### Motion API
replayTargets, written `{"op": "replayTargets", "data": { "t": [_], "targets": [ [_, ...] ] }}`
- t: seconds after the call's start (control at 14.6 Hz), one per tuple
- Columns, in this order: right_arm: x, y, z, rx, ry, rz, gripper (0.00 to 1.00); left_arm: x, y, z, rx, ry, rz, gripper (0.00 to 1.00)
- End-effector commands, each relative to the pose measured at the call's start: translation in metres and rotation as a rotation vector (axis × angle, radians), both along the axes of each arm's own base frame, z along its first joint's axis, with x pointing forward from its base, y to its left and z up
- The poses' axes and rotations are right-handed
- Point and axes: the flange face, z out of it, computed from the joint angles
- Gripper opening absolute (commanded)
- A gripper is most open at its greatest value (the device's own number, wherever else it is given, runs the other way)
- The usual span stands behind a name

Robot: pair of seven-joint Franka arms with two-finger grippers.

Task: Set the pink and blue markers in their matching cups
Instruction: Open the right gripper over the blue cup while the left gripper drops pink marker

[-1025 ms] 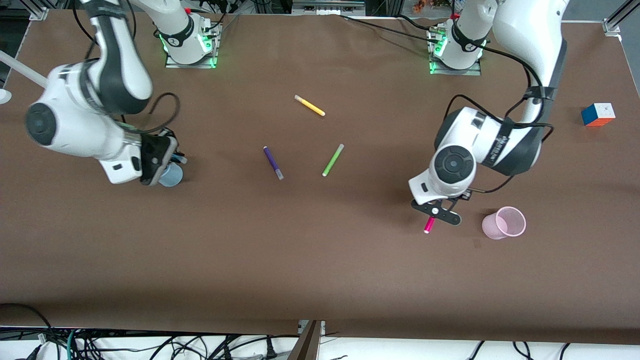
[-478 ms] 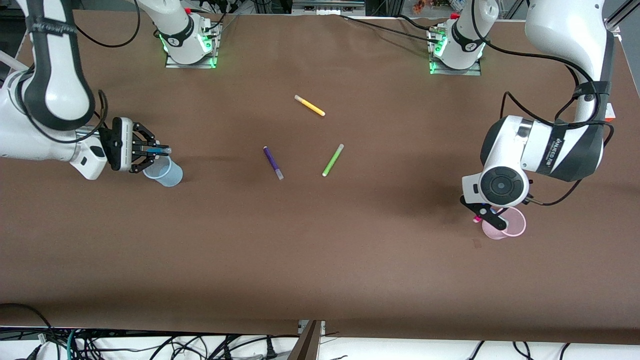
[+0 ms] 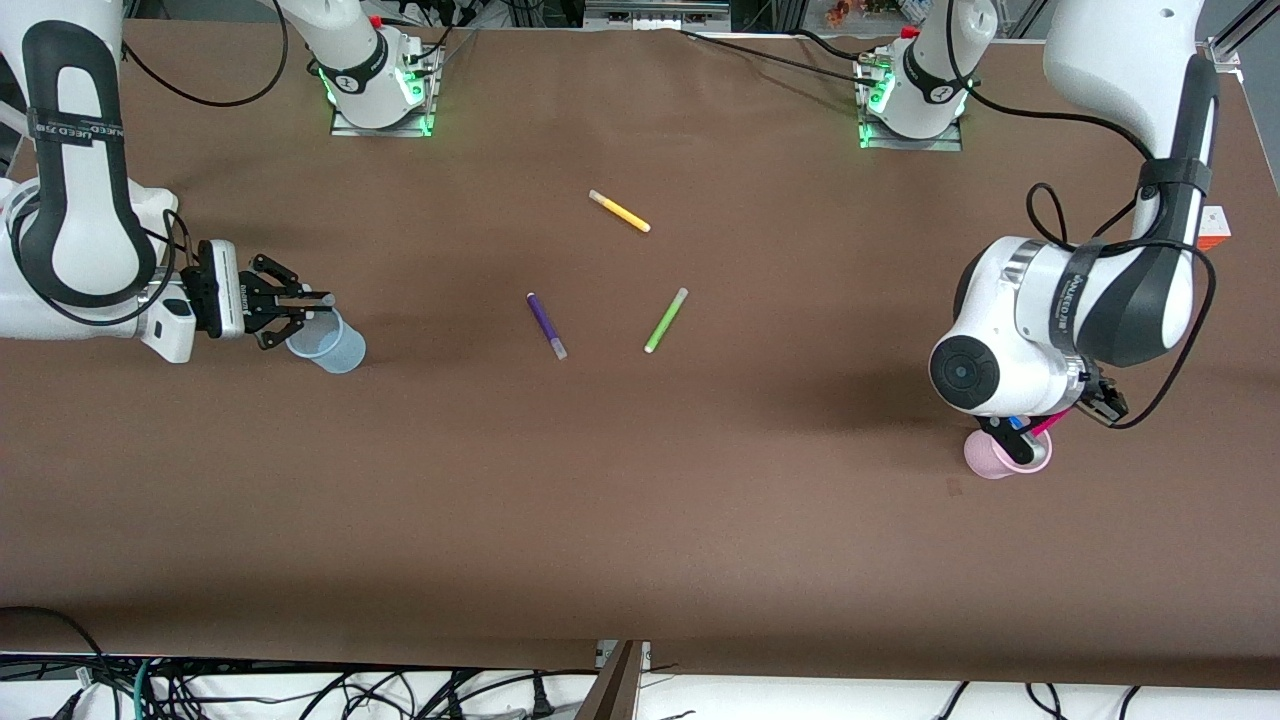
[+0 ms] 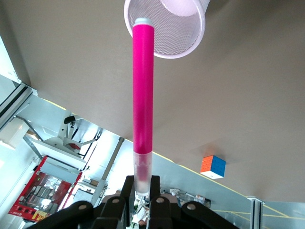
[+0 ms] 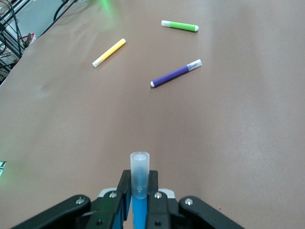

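Observation:
The pale pink cup [image 3: 988, 460] stands toward the left arm's end of the table. My left gripper [image 3: 1020, 428] is over it, shut on the pale end of the pink marker [image 3: 1046, 422]. In the left wrist view the gripper [image 4: 141, 191] holds the pink marker [image 4: 143, 86] with its tip at the mouth of the pink cup [image 4: 181, 33]. The pale blue cup [image 3: 335, 350] stands toward the right arm's end. My right gripper [image 3: 308, 305] is tilted at its rim, shut on the blue marker [image 3: 318, 298]. In the right wrist view the gripper [image 5: 139, 188] grips the blue marker [image 5: 139, 171] just below its greyish end.
A yellow marker [image 3: 619, 211], a purple marker [image 3: 546, 325] and a lime-green marker [image 3: 665, 320] lie mid-table. They also show in the right wrist view as yellow [image 5: 109, 52], purple [image 5: 176, 73] and green [image 5: 179, 26]. A colour cube [image 4: 213, 166] sits toward the left arm's end.
My left gripper has carried the pink marker toward the left arm's end, over the pink cup. My right gripper has tilted beside the blue cup's rim, still holding the blue marker.

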Motion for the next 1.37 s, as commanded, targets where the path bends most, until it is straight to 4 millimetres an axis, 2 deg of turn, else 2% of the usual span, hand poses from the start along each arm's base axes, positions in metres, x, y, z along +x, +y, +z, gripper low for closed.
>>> {"op": "replayTargets", "data": {
  "t": [0.0, 0.27, 0.55, 0.61, 0.68, 0.75, 0.96, 1.09, 1.16, 1.3],
  "targets": [
    [0.0, 0.001, 0.007, 0.055, -0.037, 0.017, 0.0, 0.009, 0.004, -0.015, 0.068, 0.021, -0.073, 0.09],
    [-0.001, 0.001, 0.003, 0.075, -0.055, 0.041, 0.0, 0.01, 0.02, -0.046, 0.085, 0.06, -0.077, 0.09],
    [-0.004, -0.006, -0.006, 0.092, -0.034, 0.033, 0.0, 0.014, 0.024, -0.068, 0.067, 0.064, -0.093, 0.09],
    [-0.004, -0.007, -0.006, 0.099, -0.031, 0.025, 0.06, 0.014, 0.024, -0.071, 0.058, 0.061, -0.099, 0.09],
    [-0.004, -0.007, -0.006, 0.101, -0.025, 0.02, 0.5, 0.015, 0.024, -0.074, 0.055, 0.061, -0.103, 0.09],
    [-0.004, -0.011, -0.006, 0.1, -0.022, 0.009, 1.0, 0.015, 0.023, -0.075, 0.053, 0.061, -0.105, 0.09],
    [0.002, -0.011, 0.002, 0.075, 0.006, -0.037, 1.0, 0.014, 0.021, -0.076, 0.047, 0.063, -0.105, 0.1],
    [0.015, -0.011, 0.019, 0.03, 0.038, -0.108, 1.0, 0.014, 0.02, -0.076, 0.045, 0.065, -0.105, 0.12],
    [0.022, -0.011, 0.028, -0.002, 0.069, -0.158, 1.0, 0.013, 0.02, -0.077, 0.041, 0.066, -0.103, 0.18],
    [0.029, -0.007, 0.039, -0.058, 0.148, -0.265, 1.0, 0.013, 0.014, -0.075, 0.045, 0.058, -0.098, 1.0]
  ]
}}
